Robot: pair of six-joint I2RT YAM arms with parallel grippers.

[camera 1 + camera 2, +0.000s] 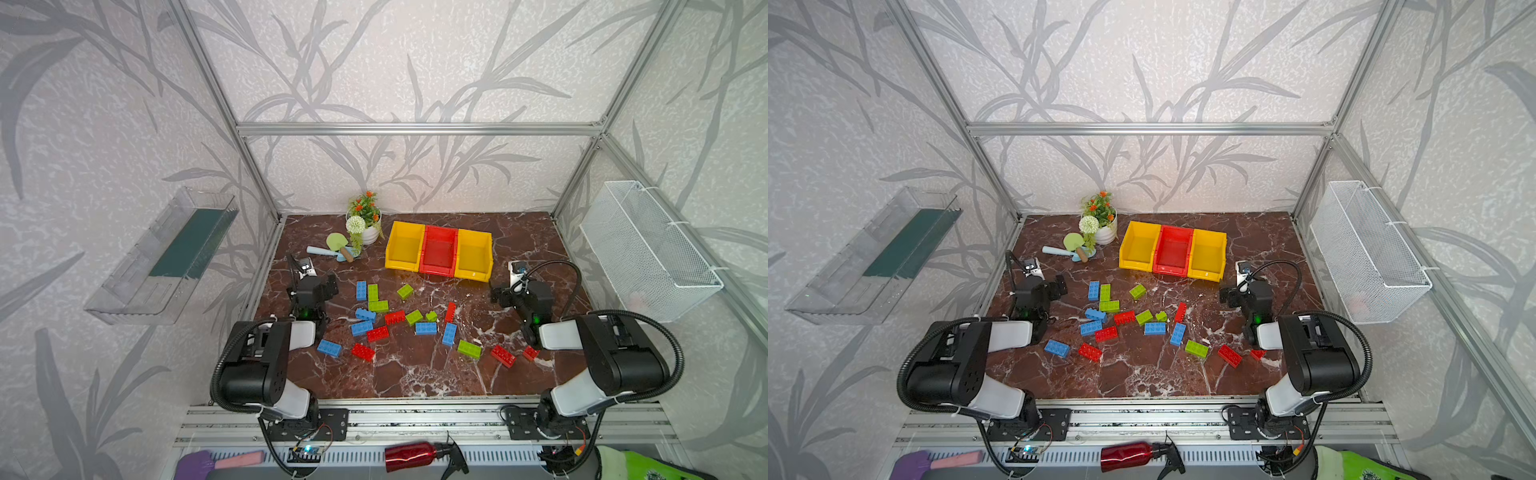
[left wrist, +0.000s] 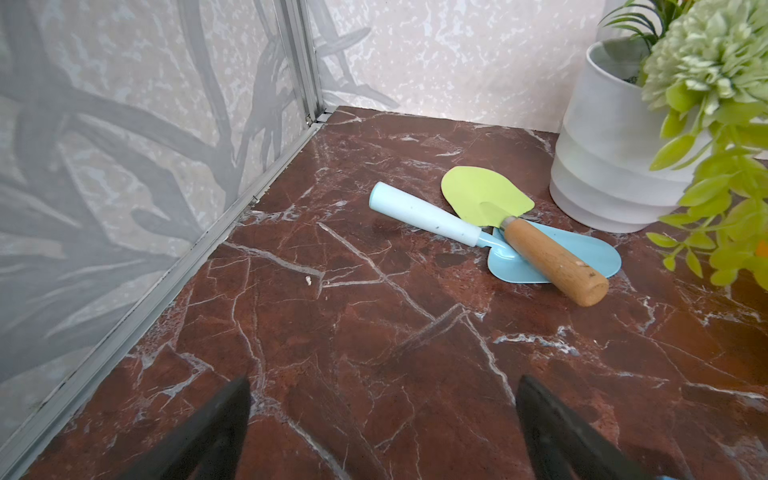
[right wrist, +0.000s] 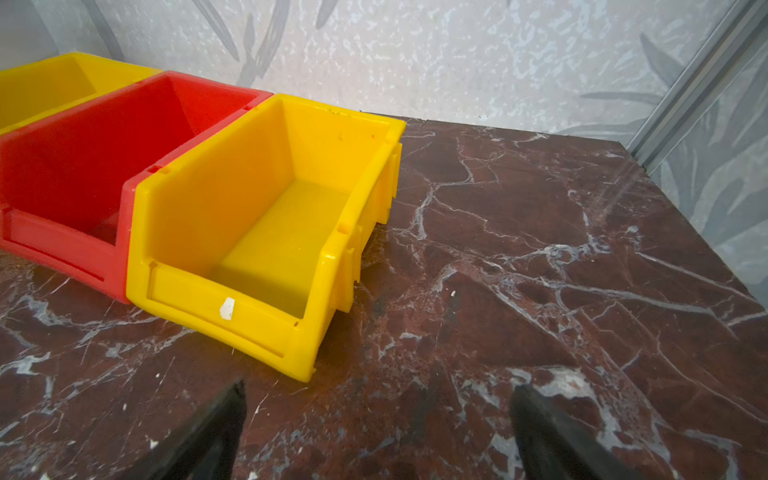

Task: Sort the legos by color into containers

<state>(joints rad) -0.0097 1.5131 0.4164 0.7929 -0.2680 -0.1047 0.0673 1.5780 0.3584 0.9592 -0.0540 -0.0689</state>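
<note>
Left gripper (image 2: 384, 384) and right gripper (image 3: 380, 388), both mine, gape wide, empty. All legos (image 1: 426, 328) lie on the table (image 1: 415, 374); containers (image 1: 436, 269) hold none: sorting not begun.

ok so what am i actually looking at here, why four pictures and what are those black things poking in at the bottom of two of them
Two robot arms sit at the near edge of a marble-look table, each ending in a two-fingered gripper. Two pictures look down from overhead on the whole scene, nearly the same view. The other two come from cameras on the wrists; the black things are gripper fingers. The left gripper faces two small trowels and a flower pot; the right gripper faces three empty bins, yellow, red, yellow. Red, blue and green legos lie scattered between the arms. Both grippers are open and hold nothing.
</note>
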